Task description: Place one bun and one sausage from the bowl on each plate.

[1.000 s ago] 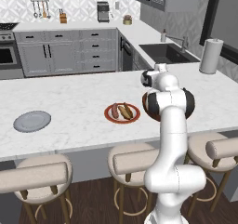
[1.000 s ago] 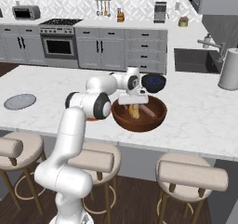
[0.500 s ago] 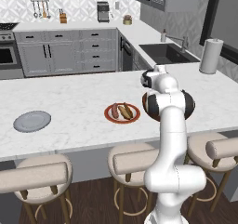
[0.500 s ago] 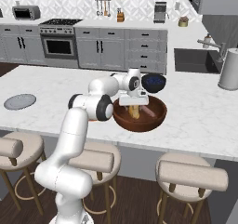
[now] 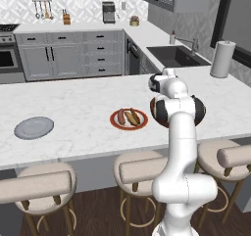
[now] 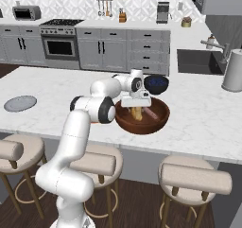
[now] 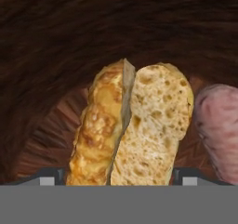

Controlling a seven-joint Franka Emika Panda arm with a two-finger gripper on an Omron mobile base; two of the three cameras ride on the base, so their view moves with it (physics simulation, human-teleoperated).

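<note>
Far left on the white marble desk: plain grey plate, bare; toward the middle, red-rimmed plate already carrying a bun and a sausage. Right of that, reddish-brown bowl with the pincer lowered inside, fingers spread either side of a split bun but not visibly pressing it. Pink sausage just beside the bun in the bowl, dark navy bowl close behind.
</note>
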